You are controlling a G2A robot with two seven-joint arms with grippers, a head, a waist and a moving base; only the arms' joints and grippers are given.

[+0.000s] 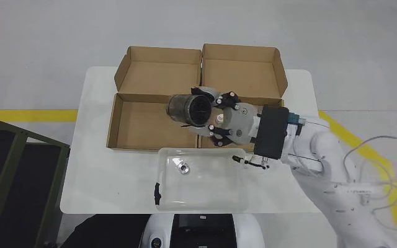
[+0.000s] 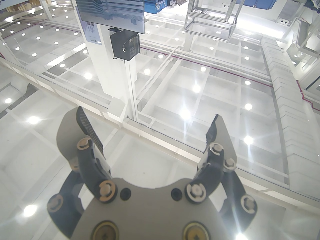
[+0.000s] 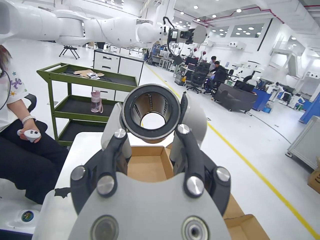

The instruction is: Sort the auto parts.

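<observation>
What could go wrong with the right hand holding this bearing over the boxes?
The bearing is pinched on its curved sides by the right hand, so it might slip or roll out. It hangs near where one cardboard box meets the other box; released here, it could clip a wall or land wrongly.

Glossy white arm (image 1: 329, 155), grey palm plate (image 3: 150, 206), black-linked jaws, silver screws (image 3: 195, 185).

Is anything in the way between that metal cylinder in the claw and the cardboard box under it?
Nothing visible. The right claw holds the cylinder above the open cardboard box nearest the robot's left, and the box floor beneath it shows bare.
</observation>
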